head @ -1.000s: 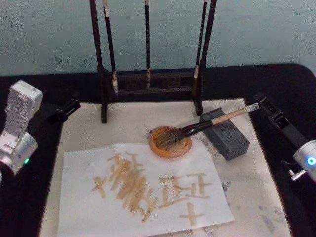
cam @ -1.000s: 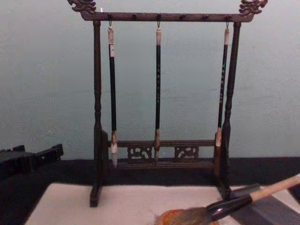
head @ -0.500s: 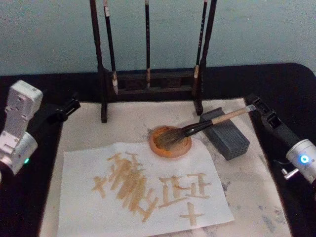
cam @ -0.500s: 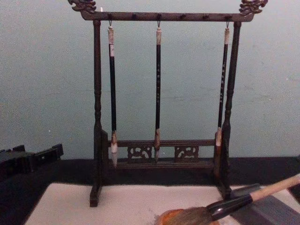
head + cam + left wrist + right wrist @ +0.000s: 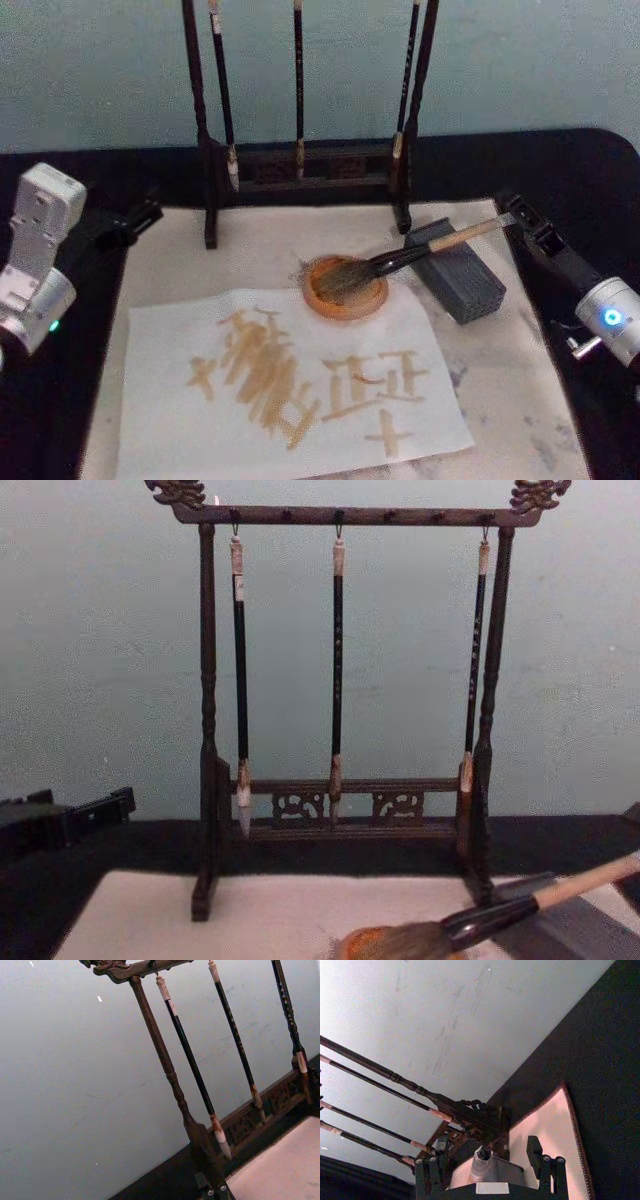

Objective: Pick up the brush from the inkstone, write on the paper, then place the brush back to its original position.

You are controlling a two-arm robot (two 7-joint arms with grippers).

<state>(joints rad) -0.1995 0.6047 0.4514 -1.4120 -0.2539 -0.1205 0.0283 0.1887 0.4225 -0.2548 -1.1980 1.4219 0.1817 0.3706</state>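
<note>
The brush [image 5: 420, 250] lies with its bristles in the round orange inkstone [image 5: 345, 290] and its tan handle propped across a grey block [image 5: 462, 278]. In the chest view the brush [image 5: 500, 912] slants up from the inkstone [image 5: 358, 946] at the bottom edge. My right gripper [image 5: 512, 210] sits at the handle's far end. In the right wrist view the right gripper [image 5: 485, 1164] is open, its fingers [image 5: 426, 1172] standing on either side of the handle's pale tip without touching it. The paper [image 5: 165, 345] lies in front of the inkstone, covered with tan strokes. My left gripper [image 5: 130, 222] rests at the left.
A dark wooden rack [image 5: 300, 165] with three thin hanging brushes stands behind the inkstone. A cream felt mat [image 5: 520, 400] lies under everything on the black table. The left gripper [image 5: 80, 815] shows low at the chest view's left edge.
The right arm has shifted slightly to the left, closer to the handle's end. The brush, inkstone and left arm have not moved.
</note>
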